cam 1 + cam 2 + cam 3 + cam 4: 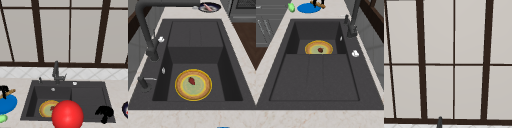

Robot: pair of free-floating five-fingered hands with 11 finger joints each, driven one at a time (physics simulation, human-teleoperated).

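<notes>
My left hand (3, 89) hovers at the far left over a blue plate (7, 103) on the counter. Its fingers are curled round a wooden stick (9, 93) that lies tilted across the plate. The right side view has the same hand (315, 2) at the far end, fingers on either side of the stick (319, 5) above the blue plate (307, 8). My right hand (105, 112) hangs over the sink's front right rim, fingers relaxed and drooping, holding nothing. A large red ball (67, 115) sits low in the middle of the front view.
A yellow-rimmed plate (193, 85) with a small red piece (192, 80) lies in the dark sink's basin (178, 57). The faucet (56, 72) stands at the back. A green object (2, 118) lies beside the blue plate. A dark bowl (209, 7) sits on the counter right of the sink.
</notes>
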